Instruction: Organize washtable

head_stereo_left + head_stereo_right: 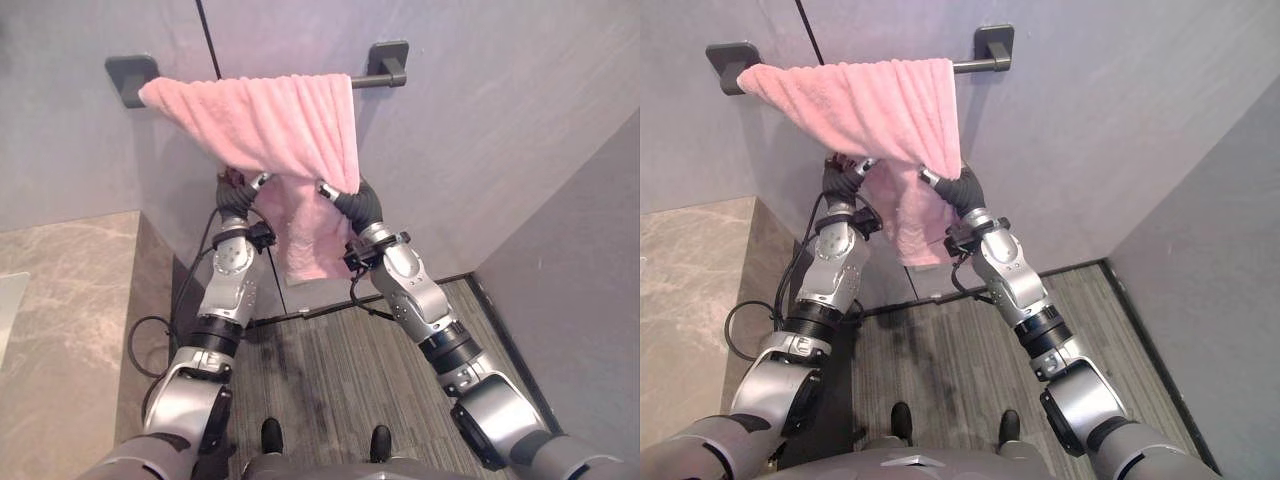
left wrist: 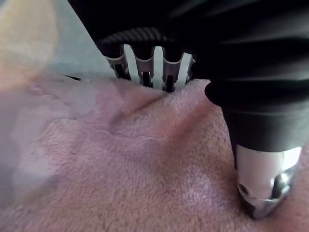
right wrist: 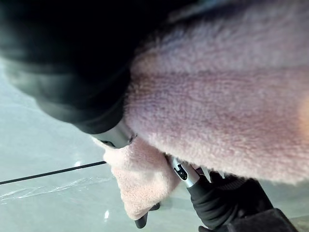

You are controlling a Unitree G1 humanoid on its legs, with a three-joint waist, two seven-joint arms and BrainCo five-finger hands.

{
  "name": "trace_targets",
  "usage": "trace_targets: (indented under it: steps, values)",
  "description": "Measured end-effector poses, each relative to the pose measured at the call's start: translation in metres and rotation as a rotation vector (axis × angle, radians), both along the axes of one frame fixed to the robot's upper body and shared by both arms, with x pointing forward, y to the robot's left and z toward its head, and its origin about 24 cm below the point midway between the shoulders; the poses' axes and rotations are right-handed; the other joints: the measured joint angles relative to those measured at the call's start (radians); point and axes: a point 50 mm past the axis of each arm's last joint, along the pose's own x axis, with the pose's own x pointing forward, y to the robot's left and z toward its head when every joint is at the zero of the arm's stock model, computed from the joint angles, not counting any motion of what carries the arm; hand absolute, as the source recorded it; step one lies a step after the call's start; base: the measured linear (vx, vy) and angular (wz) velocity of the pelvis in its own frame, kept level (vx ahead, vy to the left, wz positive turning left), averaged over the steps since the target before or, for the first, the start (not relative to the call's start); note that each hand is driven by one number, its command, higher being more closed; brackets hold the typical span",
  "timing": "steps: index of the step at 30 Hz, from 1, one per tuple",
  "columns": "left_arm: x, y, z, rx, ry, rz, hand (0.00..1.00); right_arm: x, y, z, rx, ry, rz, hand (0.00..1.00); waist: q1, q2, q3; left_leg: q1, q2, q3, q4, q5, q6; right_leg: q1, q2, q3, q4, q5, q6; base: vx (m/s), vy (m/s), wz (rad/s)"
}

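I have the left hand (image 2: 260, 183) closing on the pink towel (image 1: 270, 125): thumb on its front, fingers (image 2: 145, 72) reaching behind its edge. The towel hangs over the towel bar (image 1: 385, 78). The right hand (image 1: 328, 190) is buried in the cloth; I cannot tell its grip.

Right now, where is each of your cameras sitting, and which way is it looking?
Left eye view: on the head, looking down at the pink towel on the bar; both arms, left hand and right hand at its lower edge.
Right eye view: beside it, same scene, slightly shifted.
Left wrist view: on that wrist, close against the towel; fingers behind it, thumb in front.
Right wrist view: on that wrist, facing the towel too; its dark cover beside a pinched fold.
All four share the towel.
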Motion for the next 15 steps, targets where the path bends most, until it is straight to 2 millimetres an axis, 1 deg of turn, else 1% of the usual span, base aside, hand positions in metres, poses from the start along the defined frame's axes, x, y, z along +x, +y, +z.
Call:
trace_targets:
  steps: [1,4,5,6,8,12,15]
  values:
    - [0.0,0.002,0.001,-0.004,-0.003,0.011,1.0,0.0,0.001,0.0,0.004,0.001,0.002,1.0,-0.001,0.0,0.0,0.0,0.0,0.0,0.0,0.0,0.0,0.0,0.0,0.001,0.0,0.0,0.0,0.01,-0.005,-0.03]
    - [0.004,0.005,0.014,0.008,-0.037,0.023,1.0,-0.002,0.004,0.0,0.019,0.0,0.006,1.0,-0.003,0.0,0.0,0.0,0.0,-0.001,0.0,0.0,0.0,-0.002,0.0,0.002,0.002,-0.002,-0.003,0.0,0.0,0.0]
    - [0.006,0.005,0.022,0.013,-0.06,0.022,1.0,-0.002,0.003,0.0,0.021,-0.002,0.005,1.0,-0.003,0.0,0.0,0.0,0.0,-0.001,0.0,0.0,0.0,-0.002,0.0,0.002,0.003,-0.002,-0.003,0.0,0.0,0.0]
    - [0.006,0.005,0.026,0.014,-0.072,0.022,1.0,-0.002,0.004,-0.001,0.022,-0.002,0.005,1.0,-0.003,0.0,0.0,0.0,-0.001,-0.001,0.0,0.0,0.0,-0.002,0.0,0.002,0.003,-0.002,-0.004,0.0,0.0,0.0]
    - [0.007,0.005,0.029,0.014,-0.085,0.021,1.0,-0.003,0.004,-0.001,0.026,-0.002,0.006,1.0,-0.004,0.0,0.0,0.0,-0.001,-0.002,0.0,0.0,0.0,-0.003,0.0,0.002,0.005,-0.003,-0.005,0.0,0.0,0.0]
    - [0.007,0.005,0.029,0.016,-0.087,0.017,1.0,-0.003,0.003,-0.001,0.027,-0.002,0.0,1.0,-0.004,0.0,0.0,0.0,-0.001,-0.007,0.0,0.0,0.0,-0.003,0.0,0.001,0.007,-0.004,-0.006,0.0,0.0,0.0]
    - [0.007,0.003,0.03,0.021,-0.092,0.003,1.0,0.0,-0.001,-0.002,0.026,0.001,-0.029,1.0,-0.003,0.0,0.0,-0.001,-0.001,-0.016,0.0,0.0,0.0,-0.003,0.0,-0.003,0.009,-0.005,-0.007,-0.01,0.004,0.04]
